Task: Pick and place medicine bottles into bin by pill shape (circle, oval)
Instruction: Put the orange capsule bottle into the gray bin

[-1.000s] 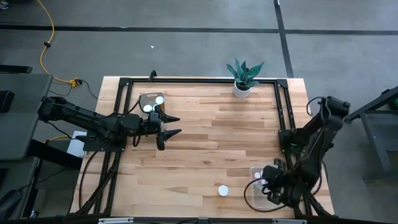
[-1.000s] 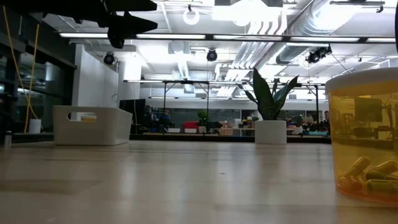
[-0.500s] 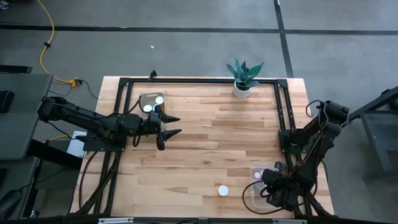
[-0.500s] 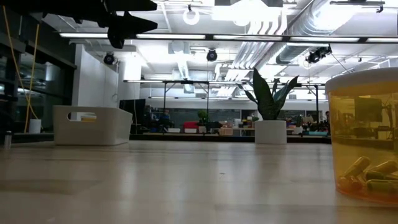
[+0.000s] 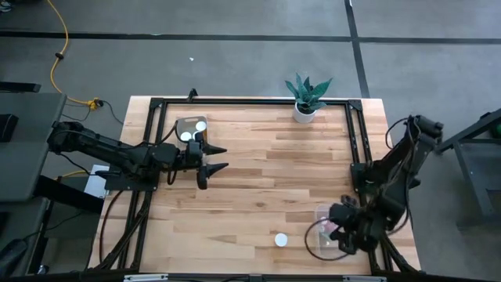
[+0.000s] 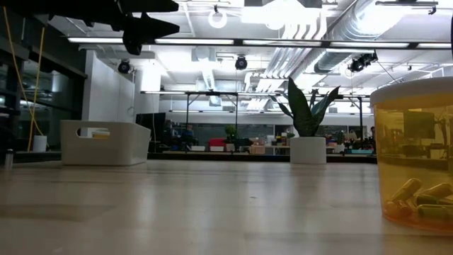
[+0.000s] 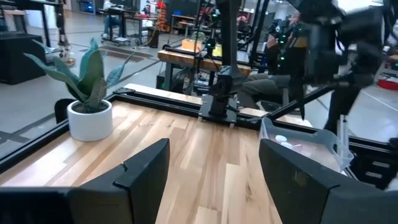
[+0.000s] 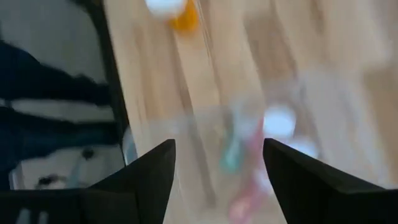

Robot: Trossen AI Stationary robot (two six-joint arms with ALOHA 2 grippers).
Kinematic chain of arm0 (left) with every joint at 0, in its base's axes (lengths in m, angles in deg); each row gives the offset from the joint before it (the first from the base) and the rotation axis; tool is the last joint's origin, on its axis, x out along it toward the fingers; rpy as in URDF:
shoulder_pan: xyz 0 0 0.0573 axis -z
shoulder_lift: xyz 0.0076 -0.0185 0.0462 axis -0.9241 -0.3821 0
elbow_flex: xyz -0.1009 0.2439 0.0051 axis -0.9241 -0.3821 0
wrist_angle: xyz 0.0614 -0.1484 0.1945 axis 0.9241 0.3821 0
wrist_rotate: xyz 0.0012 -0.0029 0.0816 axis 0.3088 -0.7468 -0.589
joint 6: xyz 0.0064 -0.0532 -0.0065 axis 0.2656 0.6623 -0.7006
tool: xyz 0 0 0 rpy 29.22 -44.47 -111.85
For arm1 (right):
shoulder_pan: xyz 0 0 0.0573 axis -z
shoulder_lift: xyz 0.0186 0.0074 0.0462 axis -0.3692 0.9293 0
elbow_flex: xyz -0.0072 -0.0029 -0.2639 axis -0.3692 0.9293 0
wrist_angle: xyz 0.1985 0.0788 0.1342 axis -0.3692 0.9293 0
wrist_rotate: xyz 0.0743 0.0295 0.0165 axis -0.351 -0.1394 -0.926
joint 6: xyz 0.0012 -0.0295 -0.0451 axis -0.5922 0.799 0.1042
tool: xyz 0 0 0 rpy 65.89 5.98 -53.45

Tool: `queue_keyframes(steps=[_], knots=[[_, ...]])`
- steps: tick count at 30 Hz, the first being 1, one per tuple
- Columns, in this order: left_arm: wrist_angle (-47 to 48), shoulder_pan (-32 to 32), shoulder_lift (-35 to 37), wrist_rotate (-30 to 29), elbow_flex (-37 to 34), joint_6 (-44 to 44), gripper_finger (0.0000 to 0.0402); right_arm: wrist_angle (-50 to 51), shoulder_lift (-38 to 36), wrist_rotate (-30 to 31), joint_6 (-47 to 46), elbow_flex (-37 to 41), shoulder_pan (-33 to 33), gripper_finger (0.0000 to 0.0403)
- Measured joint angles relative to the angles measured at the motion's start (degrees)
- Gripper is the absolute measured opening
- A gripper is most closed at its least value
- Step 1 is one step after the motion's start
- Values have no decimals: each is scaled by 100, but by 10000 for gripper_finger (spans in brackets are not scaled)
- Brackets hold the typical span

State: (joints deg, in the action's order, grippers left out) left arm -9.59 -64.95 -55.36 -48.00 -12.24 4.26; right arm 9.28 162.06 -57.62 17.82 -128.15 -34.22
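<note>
We see the right pincer (image 5: 342,232) low at the right of the frame, fingers apart and empty, over a clear bin (image 5: 322,215). One medicine bottle (image 5: 280,240) stands on the counter (image 5: 266,180) just left of it. The left pincer (image 5: 215,157) waits open, upper left, beside a second bin (image 5: 188,124).

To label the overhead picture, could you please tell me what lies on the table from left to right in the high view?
Left bin → left gripper, fingers open → lone bottle → potted plant → right bin → right gripper.
</note>
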Motion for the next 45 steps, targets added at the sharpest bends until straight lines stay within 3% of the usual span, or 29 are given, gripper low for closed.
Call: queue_keyframes(steps=[7,12,16,24,34,45], knots=[[2,9,0,393,0,112,238,-463,343,-265,2701,-576,1205,236],[10,9,0,748,2,242,238,-1169,1027,-585,3433,-641,1561,236],[55,9,0,909,4,127,238,-1858,1437,-993,3578,-650,1718,236],[240,7,2,1030,4,-214,238,-1825,2077,-1597,3480,-1318,2084,254],[321,7,2,1025,4,-222,238,-1405,2910,-1434,3717,-1748,2058,328],[324,7,2,1011,4,-409,238,-1570,3345,-1313,3804,-1753,2025,335]])
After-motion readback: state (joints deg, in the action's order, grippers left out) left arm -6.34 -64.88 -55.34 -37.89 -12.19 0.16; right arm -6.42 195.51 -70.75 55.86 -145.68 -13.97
